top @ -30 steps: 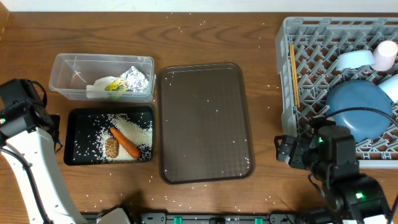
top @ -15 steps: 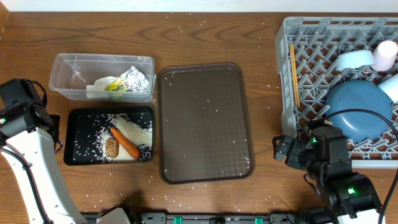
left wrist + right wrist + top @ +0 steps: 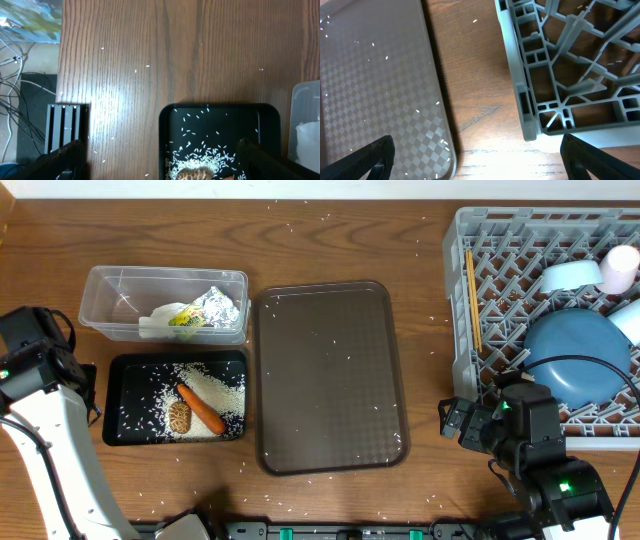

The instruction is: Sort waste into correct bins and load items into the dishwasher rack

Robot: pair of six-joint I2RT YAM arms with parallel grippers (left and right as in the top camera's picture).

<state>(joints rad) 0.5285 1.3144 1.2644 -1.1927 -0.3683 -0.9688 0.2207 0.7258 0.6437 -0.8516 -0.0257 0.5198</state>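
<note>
The grey dishwasher rack [image 3: 456, 300] at the right holds the dark blue plate [image 3: 575, 355], white bowl [image 3: 570, 276], white cup [image 3: 621, 268], light blue cup [image 3: 630, 322] and chopsticks [image 3: 472, 300]. The clear container [image 3: 110, 290] holds silver foil [image 3: 222, 307], the green-yellow wrapper [image 3: 185, 319] and a napkin [image 3: 150, 328]. In the black tray [image 3: 120, 375] lie the carrot [image 3: 202, 409], brown lump [image 3: 179, 416] and rice [image 3: 218, 385]. My left gripper [image 3: 162, 167] hangs open and empty over that tray's left end [image 3: 165, 130]. My right gripper [image 3: 485, 165] is open and empty above bare table beside the rack's near-left corner [image 3: 530, 125].
The brown serving tray [image 3: 328, 375] lies in the middle with a few rice grains on it; its corner [image 3: 375, 85] shows under my right gripper. Stray rice grains dot the table. The table's near edge and a black mount [image 3: 65, 125] show in the left wrist view.
My right arm has lowered slightly. The left arm and all objects have stayed put.
</note>
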